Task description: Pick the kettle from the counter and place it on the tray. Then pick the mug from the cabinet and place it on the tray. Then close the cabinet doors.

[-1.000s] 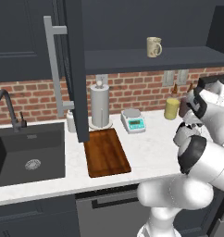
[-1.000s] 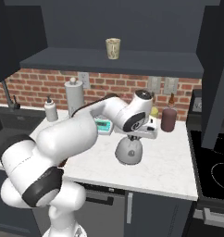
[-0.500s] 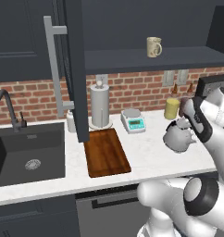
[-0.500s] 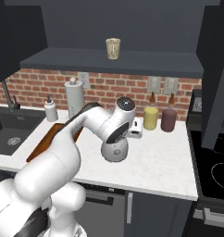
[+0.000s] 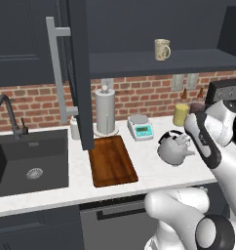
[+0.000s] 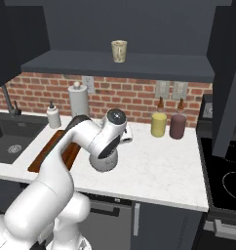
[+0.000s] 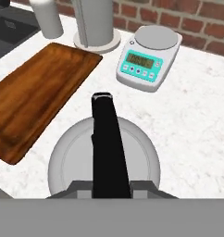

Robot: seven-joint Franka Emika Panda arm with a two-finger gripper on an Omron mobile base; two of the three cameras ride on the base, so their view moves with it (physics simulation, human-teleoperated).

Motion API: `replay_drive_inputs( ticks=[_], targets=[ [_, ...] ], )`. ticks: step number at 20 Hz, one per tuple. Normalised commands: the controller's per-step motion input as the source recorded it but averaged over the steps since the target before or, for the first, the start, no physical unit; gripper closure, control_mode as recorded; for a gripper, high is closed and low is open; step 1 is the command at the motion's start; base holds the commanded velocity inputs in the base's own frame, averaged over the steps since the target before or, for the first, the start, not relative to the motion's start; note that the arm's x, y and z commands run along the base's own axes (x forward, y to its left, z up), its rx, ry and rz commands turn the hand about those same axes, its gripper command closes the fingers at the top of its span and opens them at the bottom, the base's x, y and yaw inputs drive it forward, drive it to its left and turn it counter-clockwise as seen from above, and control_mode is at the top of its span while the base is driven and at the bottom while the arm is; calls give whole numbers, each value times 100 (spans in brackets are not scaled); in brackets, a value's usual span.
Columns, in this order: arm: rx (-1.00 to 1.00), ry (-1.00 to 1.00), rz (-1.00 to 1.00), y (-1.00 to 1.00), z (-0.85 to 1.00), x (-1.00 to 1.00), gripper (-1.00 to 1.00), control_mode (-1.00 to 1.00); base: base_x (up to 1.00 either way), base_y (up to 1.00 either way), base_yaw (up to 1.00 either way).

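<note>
kettle: one, squat rounded silver-grey metal kettle [image 5: 174, 149] with a black arched handle; I see it lifted just above the counter [image 5: 154, 171], right of the tray
tool: tool [image 7: 109, 185] sits at the handle; fingertips hidden, so I cannot tell its grip
tray: one flat reddish-brown wooden tray [image 5: 111, 160], low rim, bare
mug: one cream ceramic mug [image 5: 162, 49] on the cabinet shelf [image 5: 188, 61]
canisters: two, yellow canister [image 6: 159, 124], maroon canister [image 6: 177, 126]
others: one white paper-towel roll [image 5: 105, 111], one kitchen scale [image 7: 149, 57]
</note>
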Motion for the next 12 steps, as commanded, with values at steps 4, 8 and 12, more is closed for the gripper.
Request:
replay_drive_inputs(
  ticks=[4, 8, 12],
  targets=[
    [-6, -2, 26, 35, 10, -2, 100, -100, 0, 0, 0],
    [-2, -13, 21, 31, 0, -4, 100, -100, 0, 0, 0],
    [0, -12, 19, 36, 0, 0, 100, -100, 0, 0, 0]
  ],
)
